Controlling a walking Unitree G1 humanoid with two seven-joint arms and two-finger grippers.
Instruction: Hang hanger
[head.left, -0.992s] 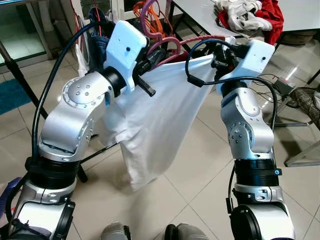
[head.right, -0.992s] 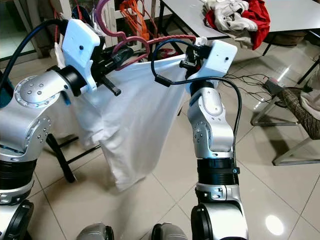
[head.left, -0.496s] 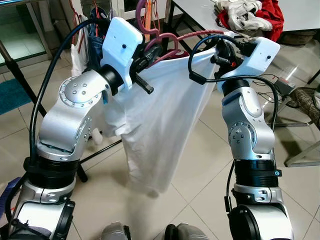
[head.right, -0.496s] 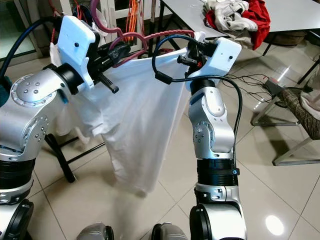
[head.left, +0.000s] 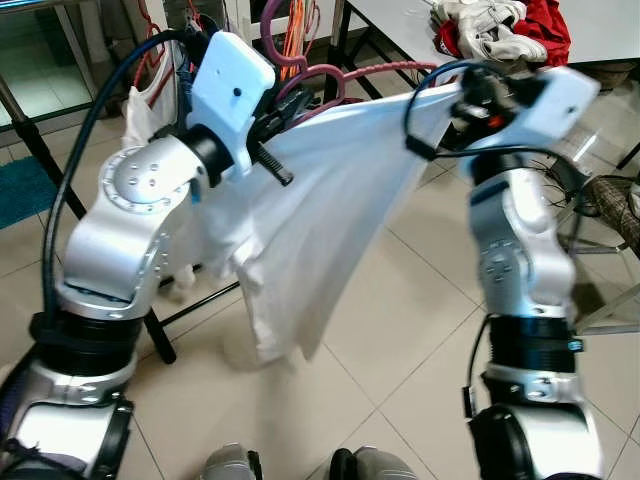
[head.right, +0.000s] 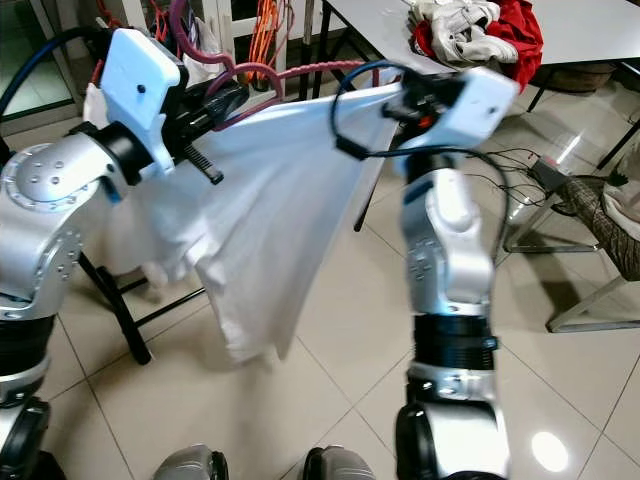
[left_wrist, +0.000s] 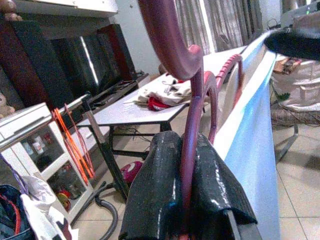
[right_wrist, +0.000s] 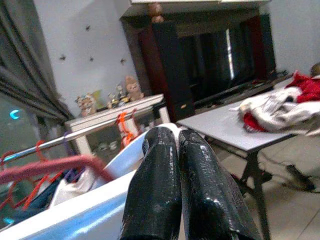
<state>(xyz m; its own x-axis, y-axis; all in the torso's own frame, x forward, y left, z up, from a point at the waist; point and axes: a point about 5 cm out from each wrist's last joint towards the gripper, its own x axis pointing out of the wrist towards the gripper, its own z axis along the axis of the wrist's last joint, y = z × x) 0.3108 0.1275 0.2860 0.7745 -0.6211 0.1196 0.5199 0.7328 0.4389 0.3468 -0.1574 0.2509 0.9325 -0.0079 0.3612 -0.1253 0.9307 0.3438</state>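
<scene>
A maroon hanger (head.left: 345, 78) carries a white shirt (head.left: 320, 190) and is held up in front of me. My left gripper (head.left: 288, 105) is shut on the hanger's neck just below the hook, seen close in the left wrist view (left_wrist: 186, 165). My right gripper (head.left: 468, 95) is shut on the shirt's far shoulder edge, pulling the cloth taut along the hanger's arm. In the right wrist view the fingers (right_wrist: 155, 165) are pressed together over white cloth (right_wrist: 100, 212). The shirt's lower part hangs loose toward the floor.
A clothes rail (right_wrist: 95, 131) with orange hangers (head.left: 296, 25) and bags stands just beyond my left arm; its black leg (head.left: 35, 150) slants down at left. A grey table (head.left: 420, 25) with piled clothes is at the back right. A chair (head.left: 612, 215) and cables lie at right.
My right arm has swung out to the right, blurred, stretching the shirt wider along the hanger. My left arm has shifted slightly left. The shirt's hem has swung up.
</scene>
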